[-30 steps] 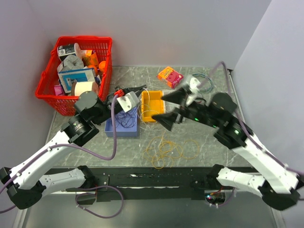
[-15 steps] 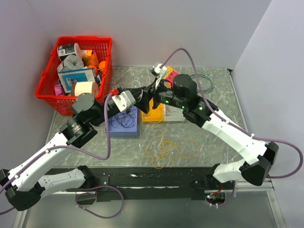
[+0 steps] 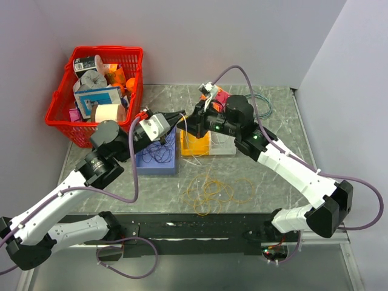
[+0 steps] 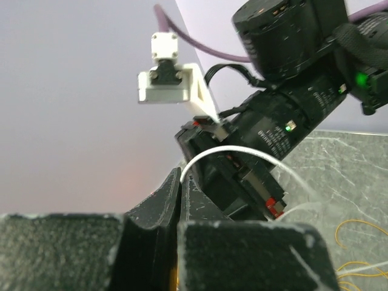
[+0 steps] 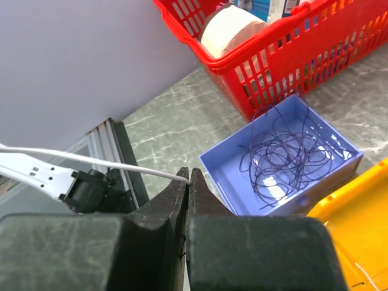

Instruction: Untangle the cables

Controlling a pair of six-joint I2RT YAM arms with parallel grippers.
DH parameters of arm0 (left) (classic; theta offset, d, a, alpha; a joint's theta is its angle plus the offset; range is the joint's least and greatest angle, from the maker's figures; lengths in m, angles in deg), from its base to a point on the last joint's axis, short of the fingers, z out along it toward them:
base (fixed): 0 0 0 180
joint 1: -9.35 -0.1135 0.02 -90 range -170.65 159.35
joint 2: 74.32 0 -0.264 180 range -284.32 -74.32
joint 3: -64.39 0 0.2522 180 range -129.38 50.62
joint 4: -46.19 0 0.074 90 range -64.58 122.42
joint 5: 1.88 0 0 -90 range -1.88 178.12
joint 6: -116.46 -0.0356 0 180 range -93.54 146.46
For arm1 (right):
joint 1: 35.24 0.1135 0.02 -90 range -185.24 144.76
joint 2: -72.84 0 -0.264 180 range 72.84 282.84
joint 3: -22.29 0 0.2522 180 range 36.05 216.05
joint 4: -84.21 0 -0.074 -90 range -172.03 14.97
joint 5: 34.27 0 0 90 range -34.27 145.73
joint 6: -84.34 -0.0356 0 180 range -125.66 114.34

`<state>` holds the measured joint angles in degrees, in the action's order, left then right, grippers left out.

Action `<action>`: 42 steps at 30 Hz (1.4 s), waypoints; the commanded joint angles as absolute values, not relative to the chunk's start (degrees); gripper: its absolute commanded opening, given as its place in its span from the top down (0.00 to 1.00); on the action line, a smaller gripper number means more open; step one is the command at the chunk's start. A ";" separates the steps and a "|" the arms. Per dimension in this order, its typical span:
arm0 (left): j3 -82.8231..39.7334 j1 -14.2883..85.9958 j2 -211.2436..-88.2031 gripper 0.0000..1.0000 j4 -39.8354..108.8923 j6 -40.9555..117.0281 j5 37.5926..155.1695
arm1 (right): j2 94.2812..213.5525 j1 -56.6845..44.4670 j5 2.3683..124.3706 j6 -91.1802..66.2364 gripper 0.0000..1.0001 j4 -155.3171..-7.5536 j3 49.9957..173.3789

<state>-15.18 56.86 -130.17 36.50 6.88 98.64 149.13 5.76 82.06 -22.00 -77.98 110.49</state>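
Observation:
The cables lie apart in three colours. A white cable (image 4: 233, 148) hangs slack from both grippers above the trays. My left gripper (image 4: 180, 177) is shut on one part of it. My right gripper (image 5: 189, 176) is shut on the white cable (image 5: 109, 164) a short way along. In the top view the left gripper (image 3: 179, 116) and the right gripper (image 3: 187, 122) nearly touch tip to tip. A dark purple cable (image 5: 285, 151) lies bunched in the blue tray (image 3: 145, 165). A yellow-orange cable (image 3: 215, 191) sprawls in loops on the table in front of the trays.
An orange tray (image 3: 189, 145) and a pale tray (image 3: 222, 147) stand right of the blue one. A red basket (image 3: 63, 106) full of items sits at the back left. A pink-orange box (image 3: 217, 94) and a teal wire coil (image 3: 263, 107) lie at the back right.
My right arm has swung in from the right to the left gripper's tip, and its wide-open jaws have shut on the white cable. The left arm has barely moved.

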 commanded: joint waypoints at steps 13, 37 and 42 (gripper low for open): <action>-3.61 56.02 -126.79 0.16 31.03 -6.84 97.88 | 147.54 -12.99 79.37 -21.39 1.00 -67.79 113.92; 4.04 53.13 -120.82 0.04 31.37 -5.01 93.57 | 164.50 -21.44 70.24 -25.52 1.00 -75.00 115.16; 4.31 51.37 -120.11 0.04 31.54 -4.83 93.66 | 161.79 -21.61 67.16 -25.52 1.00 -76.23 113.22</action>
